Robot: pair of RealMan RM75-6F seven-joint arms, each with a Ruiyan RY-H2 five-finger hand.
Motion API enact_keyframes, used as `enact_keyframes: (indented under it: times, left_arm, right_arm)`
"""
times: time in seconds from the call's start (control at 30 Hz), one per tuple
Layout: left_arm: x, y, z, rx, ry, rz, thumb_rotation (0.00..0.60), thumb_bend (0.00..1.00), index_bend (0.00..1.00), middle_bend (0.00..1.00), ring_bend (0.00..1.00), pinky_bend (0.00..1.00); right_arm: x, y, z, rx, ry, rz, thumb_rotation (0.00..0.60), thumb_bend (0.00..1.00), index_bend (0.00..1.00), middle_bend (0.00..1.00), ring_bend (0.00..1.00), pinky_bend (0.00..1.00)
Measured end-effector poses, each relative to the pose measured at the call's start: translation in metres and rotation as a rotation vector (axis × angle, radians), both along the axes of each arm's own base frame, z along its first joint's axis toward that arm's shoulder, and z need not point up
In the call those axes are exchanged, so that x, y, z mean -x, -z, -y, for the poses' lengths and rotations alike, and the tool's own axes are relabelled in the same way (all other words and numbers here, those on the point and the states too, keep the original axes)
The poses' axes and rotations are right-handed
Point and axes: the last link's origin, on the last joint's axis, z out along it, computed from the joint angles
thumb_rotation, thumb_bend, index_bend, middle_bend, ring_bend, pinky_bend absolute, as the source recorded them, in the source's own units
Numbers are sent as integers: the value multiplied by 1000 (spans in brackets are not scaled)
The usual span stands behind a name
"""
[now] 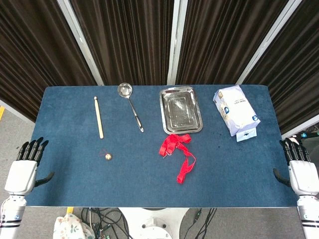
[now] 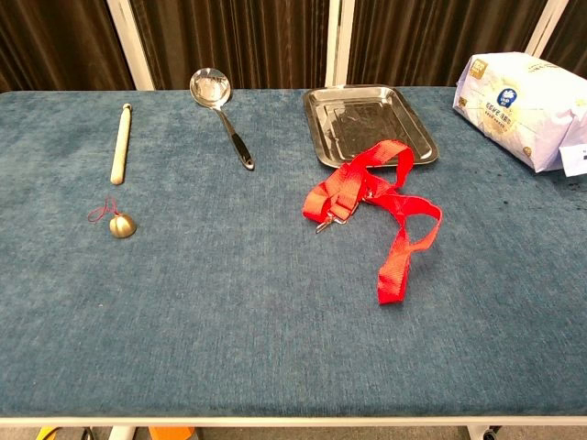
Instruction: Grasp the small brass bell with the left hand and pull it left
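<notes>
The bell [image 2: 122, 225] is seen on the table [image 2: 229, 312], just below a wooden stick [image 2: 119, 142], well apart from the ladle [image 2: 220, 115], tray [image 2: 369, 124], red ribbon [image 2: 376, 215] and bag [image 2: 523, 105]. Both the left hand [image 1: 24, 172] and right hand [image 1: 301, 172] are held off the edges, fingers extended, nothing grasped.

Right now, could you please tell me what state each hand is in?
Left hand: open, holding nothing, off the table's left edge.
Right hand: open, holding nothing, off the table's right edge.
</notes>
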Motion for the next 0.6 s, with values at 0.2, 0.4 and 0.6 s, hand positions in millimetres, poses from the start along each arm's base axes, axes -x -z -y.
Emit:
enact_keyframes:
  times: [0.2, 0.4, 0.6]
  left_arm:
    - [1, 2, 1, 14, -10, 11, 600, 173, 38, 0, 0, 0]
    - [-4, 10, -5, 63, 9, 34, 600, 173, 56, 0, 0, 0]
    - [-17, 28, -24, 154, 52, 55, 600, 173, 81, 2, 0, 0]
  right_arm:
    - [2, -2, -1, 6, 6, 0, 600, 238, 0, 0, 0, 0]
    - [2, -4, 0, 17, 8, 1, 600, 238, 0, 0, 0, 0]
    - [1, -4, -1, 6, 0, -6, 600, 238, 0, 0, 0, 0]
